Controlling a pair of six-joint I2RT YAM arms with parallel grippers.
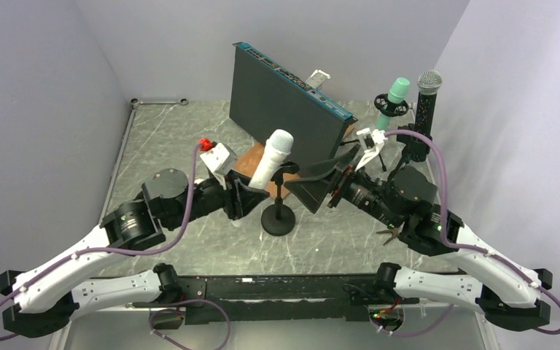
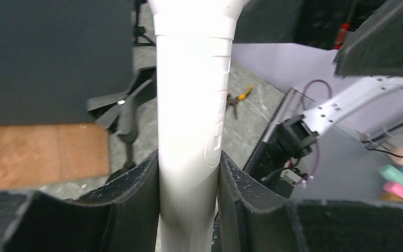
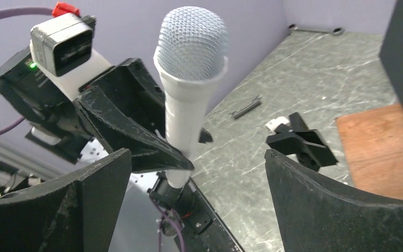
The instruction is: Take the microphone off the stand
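A: Mic position?
B: White microphone (image 1: pixel 272 159), centre of the top view, tilted with its head up and to the right. The left gripper (image 2: pixel 189 176) is pinching the handle, a finger pressed on each side of the body.
A: In the stand?
B: The stand (image 1: pixel 278 217) is just below and right of it. The clip (image 3: pixel 298 142) sits apart from the mic in both wrist views, at mid-right in the right wrist view.
A: Right side?
B: Right gripper (image 3: pixel 195 155) jaws are spread wide. The mic shows in the gap between them, not touching either one.
A: Background?
B: Black panel (image 1: pixel 284 98) upright at upper centre, brown board (image 1: pixel 250 160) flat at its foot.
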